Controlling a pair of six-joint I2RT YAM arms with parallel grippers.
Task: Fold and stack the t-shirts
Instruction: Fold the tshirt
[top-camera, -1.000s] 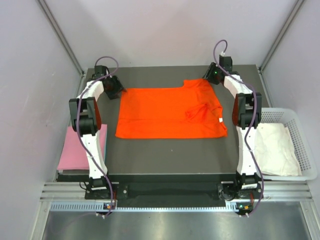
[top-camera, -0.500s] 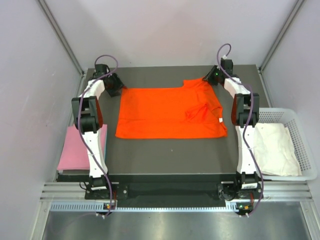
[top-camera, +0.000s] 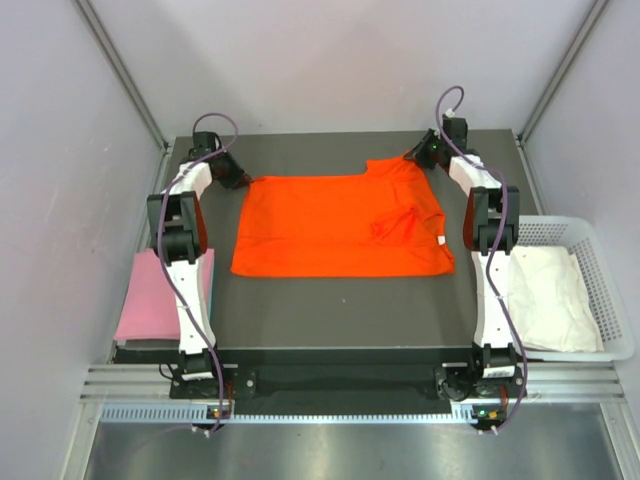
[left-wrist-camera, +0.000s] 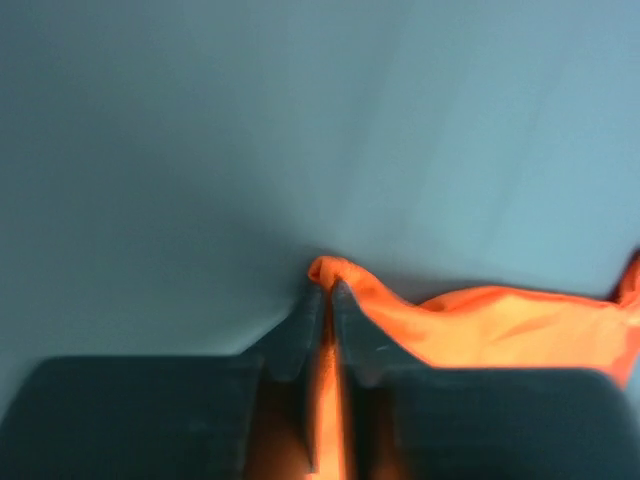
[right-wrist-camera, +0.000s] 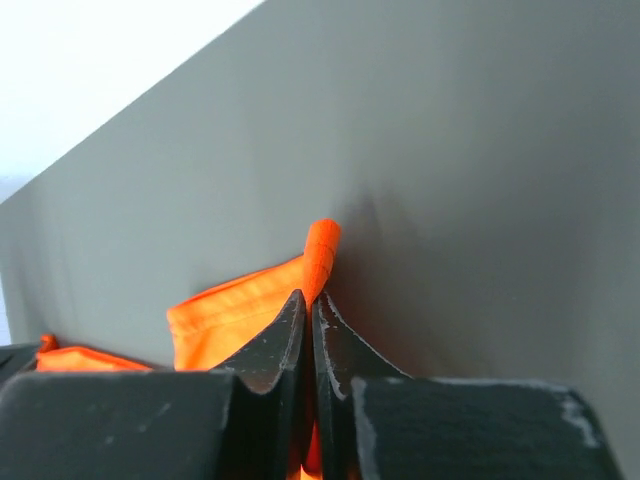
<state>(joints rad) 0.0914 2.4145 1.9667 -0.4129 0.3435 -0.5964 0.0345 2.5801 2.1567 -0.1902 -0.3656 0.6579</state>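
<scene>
Left arm (top-camera: 190, 300) nudges rightward; left end effector (left-wrist-camera: 325, 290) and right end effector (right-wrist-camera: 308, 300) each pinch a far corner of the t-shirt (top-camera: 340, 225) (orange-red, long axis left-right); fabric lies nearward on the counter (top-camera: 330, 310).

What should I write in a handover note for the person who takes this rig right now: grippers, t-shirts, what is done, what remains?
Left gripper: shut on the far-left corner of the orange-red t-shirt.
Right gripper: shut on its far-right corner.
The shirt lies on the table, partly folded.
Pink t-shirt: flat beside the table's left edge, seemingly folded.
White t-shirt: crumpled in the white basket on the right.
Left: fold the orange-red one, then the white, and stack.
</scene>
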